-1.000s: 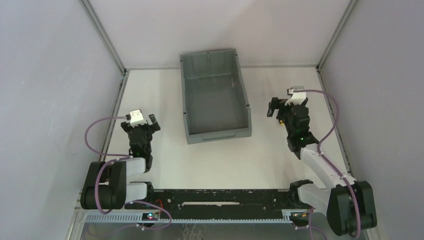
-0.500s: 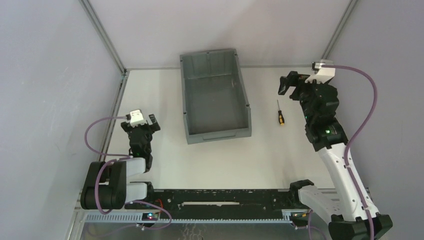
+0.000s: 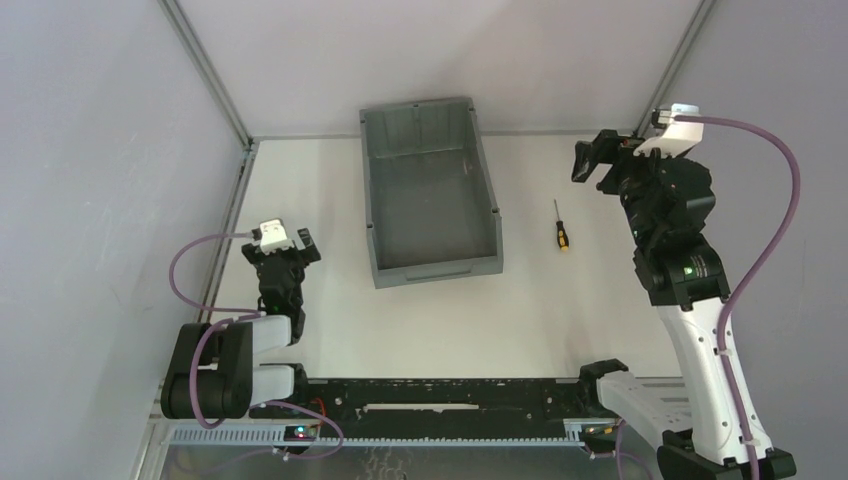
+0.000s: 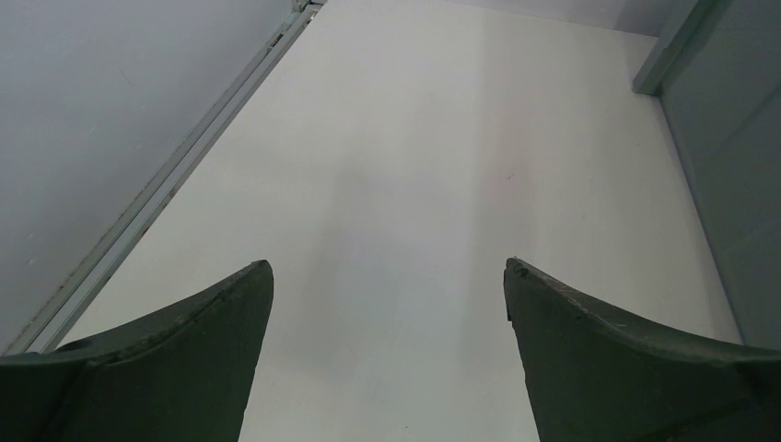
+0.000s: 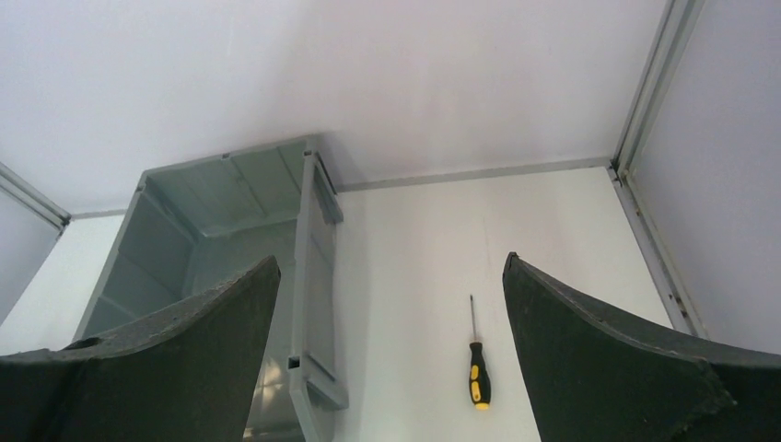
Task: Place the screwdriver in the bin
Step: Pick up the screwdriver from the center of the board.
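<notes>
Top external: table with walls on the left, far and right sides, arm bases at its near edge.
Left gripper: near left, low over the table, well left of the bin; fingers spread wide, nothing between them.
Bin: far centre, standing on the table, lowered lip facing near.
Screwdriver: flat on the table just right of the bin, not touching it; shaft points far, handle near.
Right gripper: far right, high above the table, beyond the screwdriver; fingers wide apart, holding nothing.
</notes>
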{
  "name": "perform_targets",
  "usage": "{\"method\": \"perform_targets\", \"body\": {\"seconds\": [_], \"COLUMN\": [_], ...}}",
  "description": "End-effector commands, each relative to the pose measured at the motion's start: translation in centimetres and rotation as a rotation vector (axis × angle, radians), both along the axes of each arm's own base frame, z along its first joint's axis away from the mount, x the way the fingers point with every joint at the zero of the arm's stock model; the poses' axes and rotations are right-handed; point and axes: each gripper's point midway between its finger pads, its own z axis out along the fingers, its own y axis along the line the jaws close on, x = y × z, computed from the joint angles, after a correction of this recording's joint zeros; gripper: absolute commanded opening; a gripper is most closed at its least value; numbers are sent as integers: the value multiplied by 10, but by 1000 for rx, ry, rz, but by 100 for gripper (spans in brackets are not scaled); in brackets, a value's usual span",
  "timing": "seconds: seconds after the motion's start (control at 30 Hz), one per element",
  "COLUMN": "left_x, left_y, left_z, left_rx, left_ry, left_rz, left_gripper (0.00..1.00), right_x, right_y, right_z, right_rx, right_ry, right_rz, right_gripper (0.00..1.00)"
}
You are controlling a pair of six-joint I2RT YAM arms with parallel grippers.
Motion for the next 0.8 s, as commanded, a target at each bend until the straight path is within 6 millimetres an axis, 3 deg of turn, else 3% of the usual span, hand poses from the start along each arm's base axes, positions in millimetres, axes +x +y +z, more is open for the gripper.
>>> {"method": "perform_targets", "body": {"seconds": [0.0,0.13,0.33,0.6,0.77], "left_x": [9,9,9,9,9], "left_y": [1,1,1,1,1], "left_z": [24,24,24,24,24], "left_rx": [24,24,24,24,24], "left_ry": [-66,-67,-67,-66,-66], "left_rz": [6,6,7,6,7], "left_gripper": [100,100,100,100,100], "right_x": [8,30,70,116,129], "right_y": [-2,-3,-7,-13,-18], "right_z": [-11,-33,-84,-177,-235], "right_rx": [-38,-61,-91,-127,-132], "right_ry": [65,151,314,555,700], "right_rz": [-8,-5,-3,2,-5], "right_gripper": [100,100,100,100,99]}}
